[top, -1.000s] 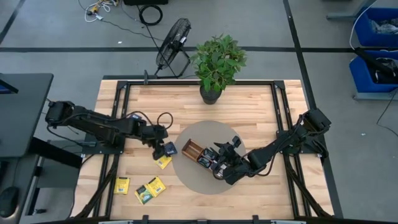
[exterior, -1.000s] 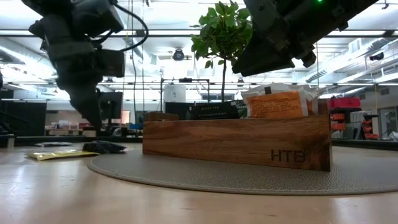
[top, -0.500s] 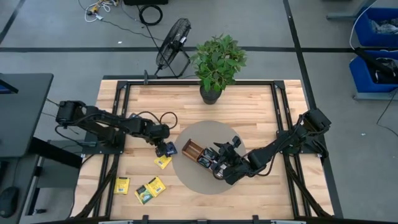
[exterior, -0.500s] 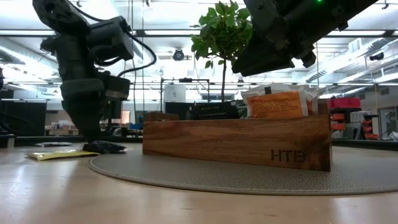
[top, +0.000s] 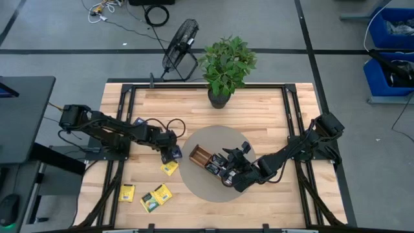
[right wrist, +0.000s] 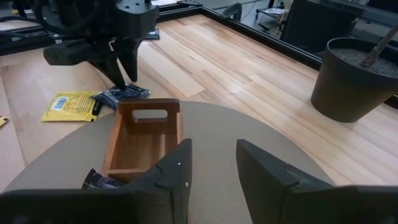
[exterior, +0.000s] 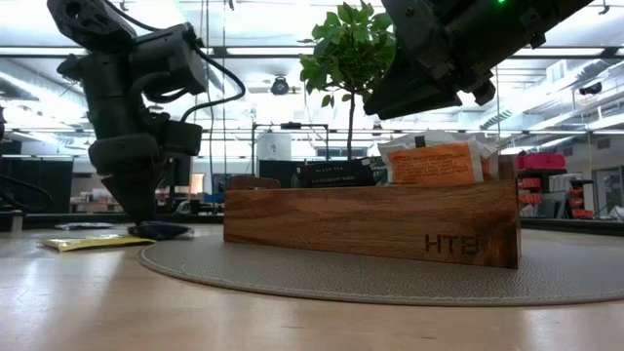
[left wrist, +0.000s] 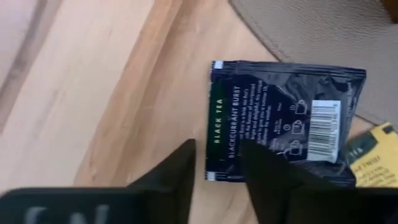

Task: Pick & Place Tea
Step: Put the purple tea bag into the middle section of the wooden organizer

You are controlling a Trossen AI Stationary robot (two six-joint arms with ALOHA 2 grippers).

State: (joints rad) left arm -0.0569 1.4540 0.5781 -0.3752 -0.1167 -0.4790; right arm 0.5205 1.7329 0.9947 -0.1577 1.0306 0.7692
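Observation:
A dark navy tea sachet (left wrist: 280, 115) lies flat on the wood beside the round grey mat (top: 213, 188); it also shows in the high view (top: 175, 155). My left gripper (left wrist: 217, 155) is open and low over the sachet's end. One finger stands just off the end and the other over its face. A yellow sachet (top: 169, 168) lies next to the navy one, partly under it. The wooden tray (exterior: 370, 219) on the mat holds an orange sachet (exterior: 434, 163) and dark ones, standing on edge. My right gripper (right wrist: 211, 162) is open and empty above the tray. My left gripper comes at the navy sachet from above, pointing down, at the end (left wrist: 214, 124) that bears the green strip. One finger (left wrist: 264, 165) is over the sachet's face, the other (left wrist: 180, 165) beside its edge. I cannot tell whether they touch it. The sachet lies flat on the table.
Three more yellow sachets (top: 127, 193) (top: 156, 197) lie near the table's front left. A potted plant (top: 223, 68) stands at the far edge. The tray's end compartment (right wrist: 143, 149) nearest the left arm is bare. Open wood lies to the left of the mat.
My left gripper has come down toward the navy sachet and now stands low over it. The sachet lies where it was. My right arm has kept still.

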